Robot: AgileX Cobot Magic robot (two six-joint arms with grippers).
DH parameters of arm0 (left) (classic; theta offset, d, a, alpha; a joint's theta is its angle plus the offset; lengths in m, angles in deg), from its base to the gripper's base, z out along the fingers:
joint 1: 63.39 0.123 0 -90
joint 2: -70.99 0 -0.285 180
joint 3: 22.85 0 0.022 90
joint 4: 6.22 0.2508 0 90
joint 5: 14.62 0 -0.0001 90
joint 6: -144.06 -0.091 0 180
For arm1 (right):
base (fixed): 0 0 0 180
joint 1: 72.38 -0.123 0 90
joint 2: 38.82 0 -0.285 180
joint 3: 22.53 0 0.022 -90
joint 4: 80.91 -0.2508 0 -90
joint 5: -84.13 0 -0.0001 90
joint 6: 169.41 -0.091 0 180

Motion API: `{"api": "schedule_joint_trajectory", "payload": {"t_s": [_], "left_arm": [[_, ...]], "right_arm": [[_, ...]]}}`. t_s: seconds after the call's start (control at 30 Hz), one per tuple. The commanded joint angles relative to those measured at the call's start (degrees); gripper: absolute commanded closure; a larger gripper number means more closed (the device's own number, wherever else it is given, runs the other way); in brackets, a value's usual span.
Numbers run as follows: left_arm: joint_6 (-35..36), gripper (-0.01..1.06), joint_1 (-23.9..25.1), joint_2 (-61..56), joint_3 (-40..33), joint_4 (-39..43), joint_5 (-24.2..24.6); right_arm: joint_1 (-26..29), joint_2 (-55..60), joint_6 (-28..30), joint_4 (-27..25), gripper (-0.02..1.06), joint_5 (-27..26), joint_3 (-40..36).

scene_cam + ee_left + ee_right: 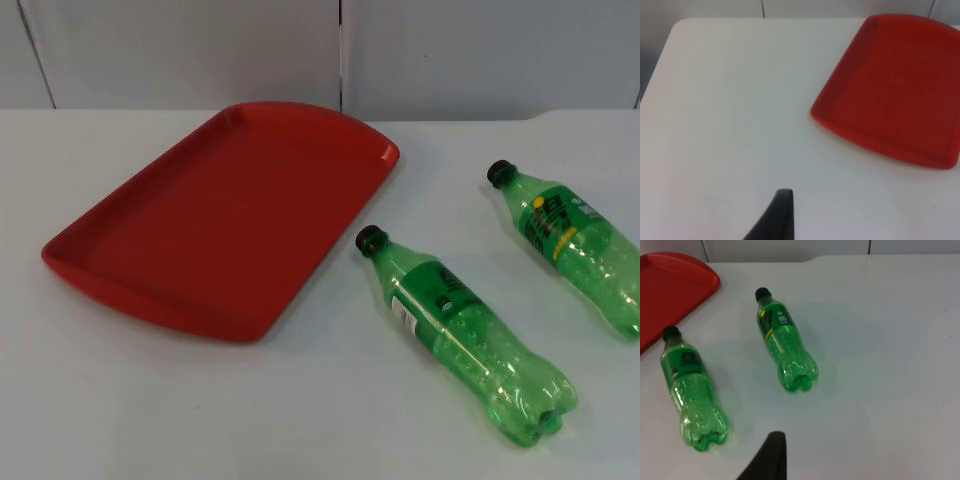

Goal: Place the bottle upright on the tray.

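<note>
Nothing picked up yet. Two green bottles lie on their sides on the white tabletop (150, 400), both off the red tray (120, 262), caps pointing toward the far edge by the grey wall (200, 50).

Nearer bottle (460, 335) sits just beside the tray's right rim, cap (370, 239) close to it but not touching, body angling off toward the front edge. Second bottle (575, 245) lies further toward the tabletop's right edge, roughly parallel, well apart from the first. Both look empty or nearly so — light, and likely to roll if nudged side-on.

The tray lies flat toward the left half of the tabletop, skewed to its edges, with nothing on it. Low rim, so a bottle only needs a small lift to clear it.

Left hand (782, 215): one black fingertip above bare tabletop near the left edge, tray ahead of it — waiting; cannot tell if the fingers are apart or together. Right hand (771, 457): fingertip above the tabletop with both bottles ahead of it, touching neither; finger spacing cannot be told here either.

Judgement: the right arm is the one placed for the grab, and the bottle beside the tray is the shorter carry. Lying flat, it has to be turned base-down before release.
</note>
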Motion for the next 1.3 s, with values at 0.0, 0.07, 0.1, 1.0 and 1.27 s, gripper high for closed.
{"api": "schedule_joint_trajectory", "payload": {"t_s": [0.0, 0.07, 0.1, 1.0, 1.27], "left_arm": [[0.5, 0.0, 0.2, 1.0, 0.6, -0.8, -1.1], [0.5, 0.0, 0.2, 1.1, 0.6, -0.8, -1.5], [0.5, 0.0, 0.2, 1.2, 0.6, -1.0, -1.8], [-3.9, 0.0, 0.2, 19.8, 14.3, -10.6, -0.9], [-4.9, 0.0, 0.2, 28.3, 19.4, -11.8, 4.0]], "right_arm": [[0.3, -0.3, 0.0, -0.2, 0.01, -0.4, -0.4], [0.3, -0.3, 0.0, -0.2, 0.01, -0.4, -0.4], [0.3, -0.3, 0.0, -0.2, 0.01, -0.4, -0.4], [0.3, -0.3, 0.0, -0.2, 0.01, -0.4, -0.4], [0.3, -0.3, 0.0, -0.2, 0.01, -0.4, -0.4]]}}
